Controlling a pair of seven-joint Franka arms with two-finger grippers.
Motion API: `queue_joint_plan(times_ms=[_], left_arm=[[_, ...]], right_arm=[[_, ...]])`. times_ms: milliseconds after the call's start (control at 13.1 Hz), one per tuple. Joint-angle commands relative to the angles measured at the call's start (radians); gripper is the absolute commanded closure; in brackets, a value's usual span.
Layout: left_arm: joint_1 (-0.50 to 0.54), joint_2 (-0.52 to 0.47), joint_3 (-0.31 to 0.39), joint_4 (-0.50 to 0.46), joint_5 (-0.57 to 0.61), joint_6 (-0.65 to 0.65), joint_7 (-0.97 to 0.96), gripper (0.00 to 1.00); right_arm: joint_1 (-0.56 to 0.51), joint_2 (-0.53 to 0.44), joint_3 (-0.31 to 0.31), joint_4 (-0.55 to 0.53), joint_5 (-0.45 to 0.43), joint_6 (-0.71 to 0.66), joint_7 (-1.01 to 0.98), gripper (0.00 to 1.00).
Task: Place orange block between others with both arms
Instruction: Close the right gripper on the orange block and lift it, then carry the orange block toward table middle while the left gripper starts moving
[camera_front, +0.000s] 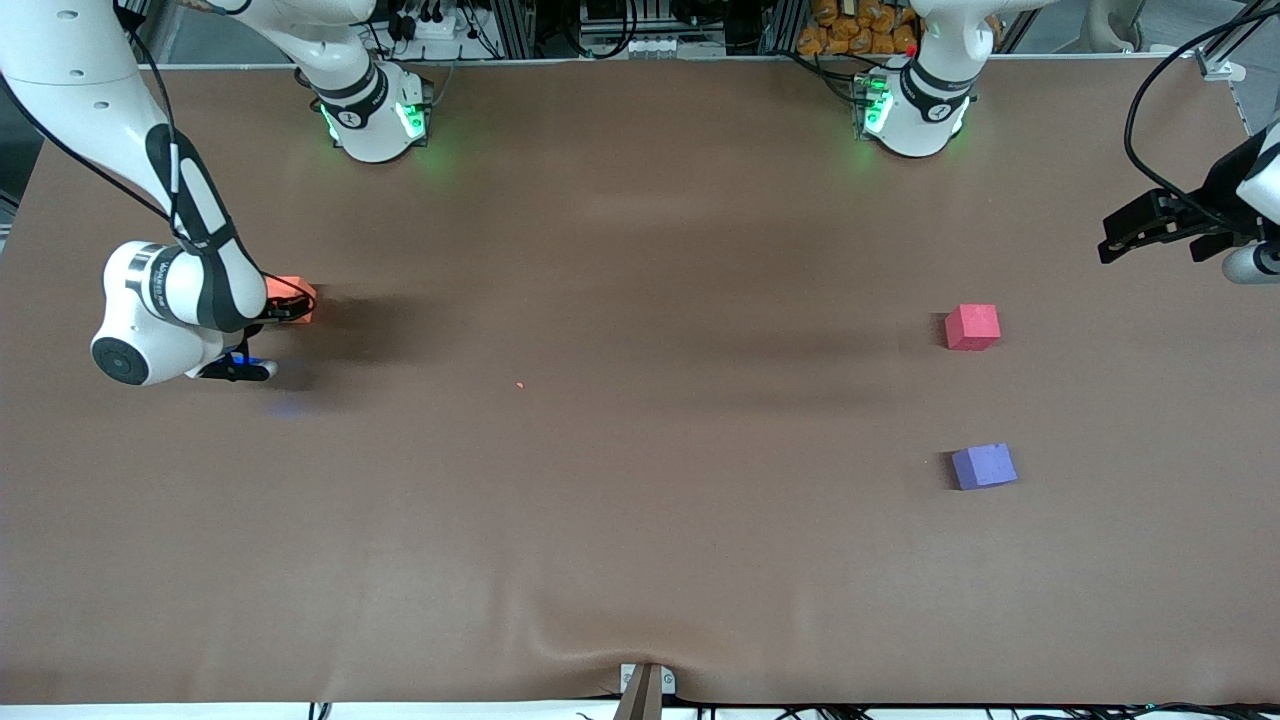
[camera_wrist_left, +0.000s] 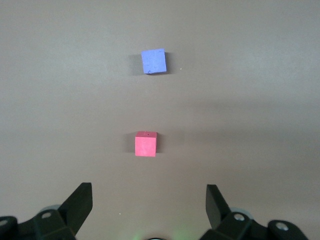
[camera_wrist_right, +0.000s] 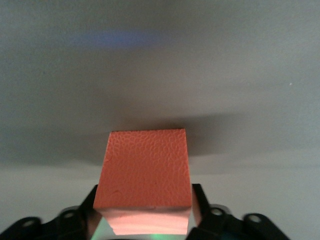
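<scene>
Nearest the front camera, a small matte purple-blue cube (camera_front: 984, 466) is seen on the brown table (camera_front: 640, 520), with a small matte pinkish-red cube (camera_front: 972, 327) farther back, well apart. At the right arm's end, the small matte orange foam-like cube (camera_wrist_right: 145, 170) is between the closing fingers of the right gripper (camera_wrist_right: 145, 212). The left gripper (camera_wrist_left: 149, 202) is held spread, waiting.

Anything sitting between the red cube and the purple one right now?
Nothing: the stretch of table between the pinkish-red cube and the purple-blue cube is bare. Both the front view and the left wrist view show it.
</scene>
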Motion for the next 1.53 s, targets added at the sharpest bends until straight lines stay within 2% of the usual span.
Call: queue_joint_plan(times_ms=[0, 153, 460, 613, 689, 766, 996, 1226, 1455], left_arm=[[0.003, 0.0, -0.007, 0.007, 0.003, -0.009, -0.01, 0.0], [0.003, 0.001, -0.007, 0.004, 0.003, -0.009, -0.01, 0.0], [0.008, 0.0, -0.007, 0.007, 0.003, -0.009, -0.01, 0.0], [0.006, 0.0, -0.006, 0.009, 0.003, -0.008, -0.01, 0.0], [0.006, 0.0, -0.007, 0.01, 0.001, -0.005, -0.01, 0.0], [0.003, 0.0, -0.007, 0.009, 0.0, -0.005, -0.01, 0.0], [0.008, 0.0, -0.007, 0.007, 0.0, -0.005, -0.008, 0.0], [0.002, 0.007, -0.007, 0.006, 0.0, 0.0, -0.008, 0.0], [-0.006, 0.029, -0.011, 0.007, 0.0, 0.007, -0.011, 0.0]], right_arm=[[-0.011, -0.027, 0.017, 0.001, -0.017, -0.033, -0.016, 0.96], [0.024, -0.046, 0.04, 0.053, -0.016, -0.048, -0.055, 0.99], [0.186, -0.02, 0.077, 0.347, 0.003, -0.107, -0.158, 0.99], [0.301, 0.043, 0.079, 0.473, 0.015, -0.104, -0.157, 0.98], [0.349, 0.101, 0.08, 0.574, 0.026, -0.11, -0.151, 0.98], [0.384, 0.159, 0.08, 0.658, 0.07, -0.114, -0.126, 0.98], [0.416, 0.212, 0.079, 0.711, 0.237, -0.118, -0.094, 0.97], [0.51, 0.275, 0.08, 0.797, 0.256, -0.096, 0.123, 0.97], [0.62, 0.316, 0.08, 0.812, 0.256, 0.003, 0.351, 0.96]])
